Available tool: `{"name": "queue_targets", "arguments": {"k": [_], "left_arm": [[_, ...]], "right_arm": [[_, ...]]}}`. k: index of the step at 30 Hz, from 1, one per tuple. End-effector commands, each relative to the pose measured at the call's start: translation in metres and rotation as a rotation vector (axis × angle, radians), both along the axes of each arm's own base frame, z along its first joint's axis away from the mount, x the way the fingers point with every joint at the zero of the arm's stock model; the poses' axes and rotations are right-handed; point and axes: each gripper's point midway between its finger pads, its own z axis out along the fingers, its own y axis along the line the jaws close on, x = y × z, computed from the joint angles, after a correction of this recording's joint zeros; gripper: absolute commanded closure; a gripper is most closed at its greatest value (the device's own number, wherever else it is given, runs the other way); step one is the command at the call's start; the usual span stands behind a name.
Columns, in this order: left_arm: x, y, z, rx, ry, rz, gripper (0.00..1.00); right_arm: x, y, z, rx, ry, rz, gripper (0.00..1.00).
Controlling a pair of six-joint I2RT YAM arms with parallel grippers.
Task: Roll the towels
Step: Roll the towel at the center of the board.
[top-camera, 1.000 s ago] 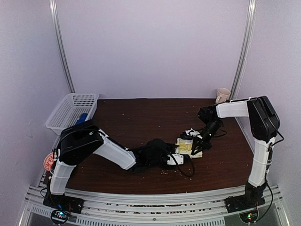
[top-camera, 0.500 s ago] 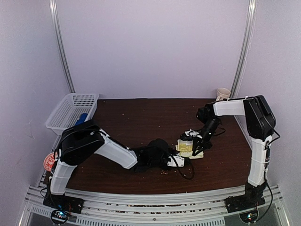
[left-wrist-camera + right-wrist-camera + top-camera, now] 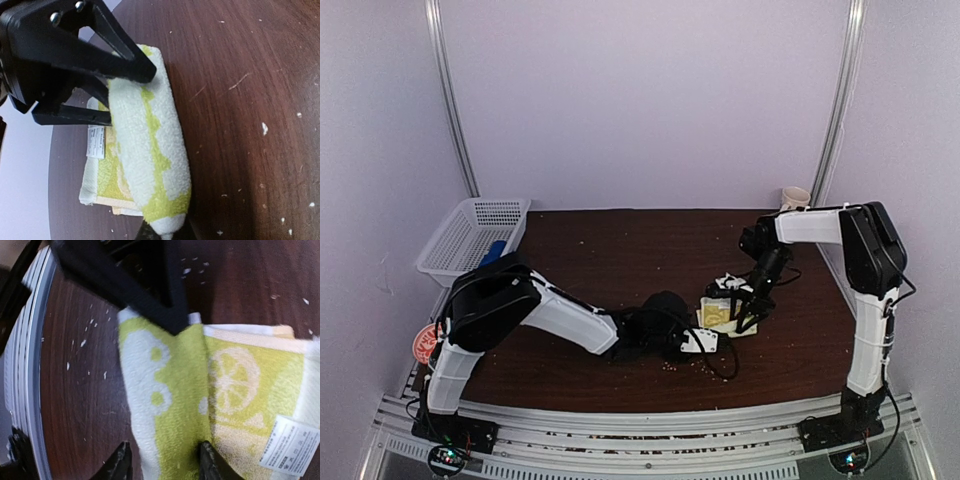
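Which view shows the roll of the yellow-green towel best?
The left wrist view: the yellow-green towel shows its roll along nearly its whole length. The right wrist view shows only a close piece with lemon pattern; the top view, a small distant patch.

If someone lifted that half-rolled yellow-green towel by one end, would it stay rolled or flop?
Probably flop: the yellow-green towel looks like soft terry, and its roll bulges unevenly. It would likely unwind too, since part lies flat and loose beside the roll. Pushed, its fuzzy pile would probably drag on the table rather than slide.
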Motion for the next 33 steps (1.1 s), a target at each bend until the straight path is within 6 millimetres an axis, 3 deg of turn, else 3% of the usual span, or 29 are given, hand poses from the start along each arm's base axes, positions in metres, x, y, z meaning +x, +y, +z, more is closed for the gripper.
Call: {"name": "queue_targets", "arguments": {"k": [1, 7, 15, 20, 25, 33], "left_arm": [[-0.015, -0.002, -0.016, 0.028, 0.172, 0.020, 1.00], [-0.020, -0.001, -0.022, 0.049, 0.343, 0.100, 1.00], [-0.024, -0.013, -0.014, 0.040, 0.533, 0.153, 1.00], [-0.021, -0.021, -0.005, 0.012, 0.660, 0.177, 1.00], [-0.010, -0.023, 0.003, -0.051, 0.812, 0.189, 1.00], [0.005, -0.022, -0.002, -0.085, 0.984, 0.205, 1.00]], "right_arm": [[0.016, -0.015, 0.022, -0.010, -0.158, -0.033, 0.40], [0.016, -0.032, 0.049, 0.040, -0.370, -0.037, 0.00], [-0.003, -0.052, 0.042, 0.060, -0.726, 0.014, 0.00], [-0.011, -0.054, 0.040, 0.092, -0.888, 0.044, 0.00], [-0.017, -0.051, 0.038, 0.141, -1.012, 0.081, 0.00], [-0.018, -0.035, 0.035, 0.214, -1.202, 0.099, 0.13]]}}
